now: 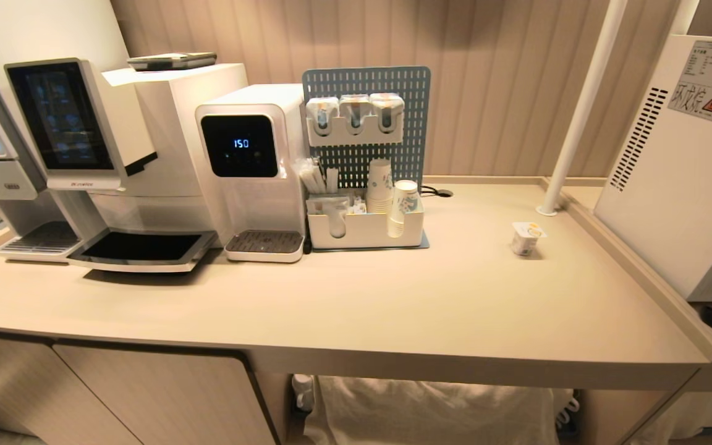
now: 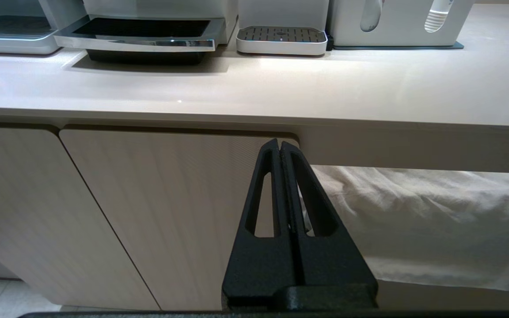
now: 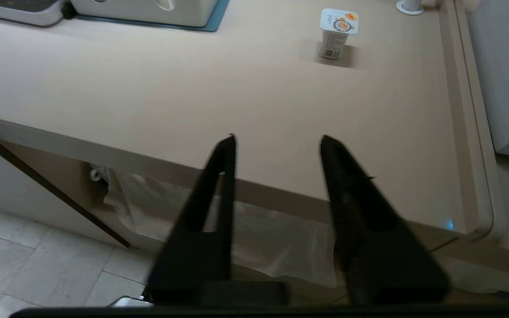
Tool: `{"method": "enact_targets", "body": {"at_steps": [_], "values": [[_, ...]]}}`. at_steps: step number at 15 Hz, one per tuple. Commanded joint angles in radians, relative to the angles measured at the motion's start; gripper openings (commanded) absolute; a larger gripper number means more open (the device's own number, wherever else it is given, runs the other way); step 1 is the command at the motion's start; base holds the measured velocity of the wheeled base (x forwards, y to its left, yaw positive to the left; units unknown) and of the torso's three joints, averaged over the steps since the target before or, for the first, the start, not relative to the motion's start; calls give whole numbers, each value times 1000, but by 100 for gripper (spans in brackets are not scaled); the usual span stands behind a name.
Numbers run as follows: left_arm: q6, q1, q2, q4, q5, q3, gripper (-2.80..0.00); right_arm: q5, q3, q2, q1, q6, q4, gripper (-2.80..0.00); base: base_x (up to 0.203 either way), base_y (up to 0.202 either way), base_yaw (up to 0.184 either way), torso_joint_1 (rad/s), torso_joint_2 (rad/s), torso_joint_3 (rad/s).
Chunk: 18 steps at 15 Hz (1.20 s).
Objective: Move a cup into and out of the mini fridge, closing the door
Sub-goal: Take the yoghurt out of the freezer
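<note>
A small sealed cup point(image 1: 528, 237) with a white foil lid printed in orange stands upright and alone on the beige countertop point(image 1: 393, 296), at about three o'clock from the white organiser tray point(image 1: 365, 230) that holds stacked paper cups point(image 1: 381, 185) in front of a blue pegboard point(image 1: 365, 123). The mini fridge point(image 1: 683, 161) rises at the cup's three o'clock, well apart from it, beyond the raised lip of the counter; only its white side with vent slots and a warning sticker point(image 1: 705, 80) is in view, so its door cannot be seen. A white pole point(image 1: 581, 105) stands at the cup's one o'clock. To the nine o'clock side of the tray sit a water dispenser point(image 1: 251, 167) whose display reads 150 and a larger coffee machine point(image 1: 115, 154). Only the right arm enters the head view, its fingers at the far right edge. The right gripper point(image 3: 276, 141) hangs off the counter's front edge with its two black fingers spread apart and nothing between them; in the right wrist view the cup point(image 3: 337, 33) is far ahead, well clear of the fingertips. The left gripper point(image 2: 279, 143) is parked low in front of the cabinet door point(image 2: 170, 212), its fingers pressed together and holding nothing, beside a white cloth point(image 2: 413, 221) hanging under the counter.
</note>
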Motion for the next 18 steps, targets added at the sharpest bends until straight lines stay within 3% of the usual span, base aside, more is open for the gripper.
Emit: {"method": "enact_targets", "body": {"at_steps": [1,4,9,11,12,14,15,18], "values": [[-1,0,-2,0,0,0,-280,8,-14,-451,21,39,326,-280,0,0,0,0,0,0],[-1,0,-2,0,0,0,-280,11,-104,-668,125,128,738,-280,0,0,0,0,2,10],[-1,0,-2,0,0,0,-280,105,-128,-868,148,159,889,-280,0,0,0,0,0,0],[-1,0,-2,0,0,0,-280,8,-14,-863,148,206,770,-280,0,0,0,0,0,0],[-1,0,-2,0,0,0,-280,-69,94,-861,148,222,605,-280,0,0,0,0,0,0],[-1,0,-1,-2,0,1,-280,-187,296,-861,148,191,317,-280,0,0,0,0,0,0],[-1,0,-2,-1,0,0,-280,-222,370,-860,149,160,240,-280,0,0,0,0,0,0],[2,0,0,3,0,0,-280,-306,369,-859,149,91,251,-280,0,0,0,0,0,0]]}}
